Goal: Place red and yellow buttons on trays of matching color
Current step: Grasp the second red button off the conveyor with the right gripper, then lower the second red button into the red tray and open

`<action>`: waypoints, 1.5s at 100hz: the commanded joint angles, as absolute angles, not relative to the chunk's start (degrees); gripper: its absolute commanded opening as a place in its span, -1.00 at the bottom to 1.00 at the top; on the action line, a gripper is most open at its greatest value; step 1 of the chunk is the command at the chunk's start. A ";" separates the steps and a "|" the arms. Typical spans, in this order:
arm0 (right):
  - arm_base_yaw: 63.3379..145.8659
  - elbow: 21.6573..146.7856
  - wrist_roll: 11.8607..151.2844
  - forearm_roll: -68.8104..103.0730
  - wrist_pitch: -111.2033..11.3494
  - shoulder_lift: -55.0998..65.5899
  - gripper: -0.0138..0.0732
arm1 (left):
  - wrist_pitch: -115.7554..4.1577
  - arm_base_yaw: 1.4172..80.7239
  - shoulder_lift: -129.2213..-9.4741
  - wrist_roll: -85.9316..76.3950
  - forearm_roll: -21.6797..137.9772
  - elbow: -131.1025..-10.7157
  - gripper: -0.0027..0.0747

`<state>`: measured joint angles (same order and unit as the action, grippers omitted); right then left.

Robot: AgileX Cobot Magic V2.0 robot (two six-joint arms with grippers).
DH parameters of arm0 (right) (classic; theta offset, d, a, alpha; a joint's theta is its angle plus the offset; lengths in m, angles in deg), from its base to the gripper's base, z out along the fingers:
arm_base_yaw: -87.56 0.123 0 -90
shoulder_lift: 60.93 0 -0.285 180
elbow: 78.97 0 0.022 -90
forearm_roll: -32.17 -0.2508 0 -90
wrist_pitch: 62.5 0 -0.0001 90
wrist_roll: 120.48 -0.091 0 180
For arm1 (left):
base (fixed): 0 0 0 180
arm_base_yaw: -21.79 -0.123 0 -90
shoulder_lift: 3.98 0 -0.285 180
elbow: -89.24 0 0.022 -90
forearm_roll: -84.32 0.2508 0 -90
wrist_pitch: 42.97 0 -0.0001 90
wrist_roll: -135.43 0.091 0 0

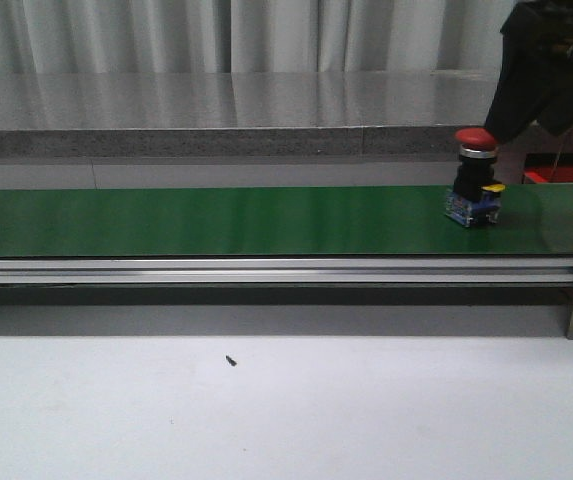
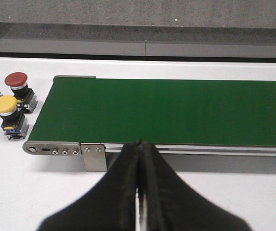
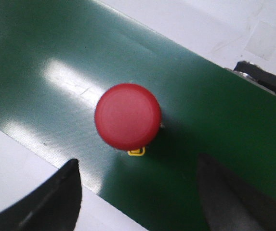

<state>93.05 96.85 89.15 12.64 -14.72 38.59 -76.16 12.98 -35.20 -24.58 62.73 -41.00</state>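
1. Red button [image 1: 476, 180] stands upright on the green belt [image 1: 216, 220], right end.
2. Right pincer [image 3: 138, 192] hangs spread above it; an off-centre close could topple it.
3. Left pincer [image 2: 138, 192] pressed together, idle.

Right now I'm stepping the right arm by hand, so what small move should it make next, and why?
Probably lower the right gripper straight down around the red button. Its fingers are spread wide with the button standing upright on the green belt between and below them, ungrasped.
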 commanded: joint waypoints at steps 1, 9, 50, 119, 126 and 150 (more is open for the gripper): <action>93.06 98.63 89.72 11.44 -17.30 37.99 0.49 | -72.01 13.34 -35.40 -24.42 61.49 -42.43 -0.98; 93.06 98.70 89.72 11.44 -18.45 39.02 0.49 | -72.01 13.34 -35.40 -24.42 61.49 -42.43 -0.98; 92.87 101.04 89.88 13.89 -20.62 44.28 0.10 | -72.01 13.34 -35.40 -24.42 61.49 -42.43 -0.98; 72.36 116.11 88.35 14.07 -12.85 45.71 -0.24 | -72.01 13.34 -35.40 -24.42 61.49 -42.43 -0.98; 69.14 117.34 88.35 14.07 -13.04 46.87 -0.24 | -72.01 13.34 -35.40 -24.42 61.49 -42.43 -0.98; 61.70 117.69 88.35 13.79 -18.20 53.57 -0.24 | -72.01 13.34 -35.40 -24.42 61.49 -42.43 -0.98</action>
<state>63.82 115.92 88.41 14.76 -13.94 54.06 -76.16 12.98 -35.20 -24.58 62.73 -41.00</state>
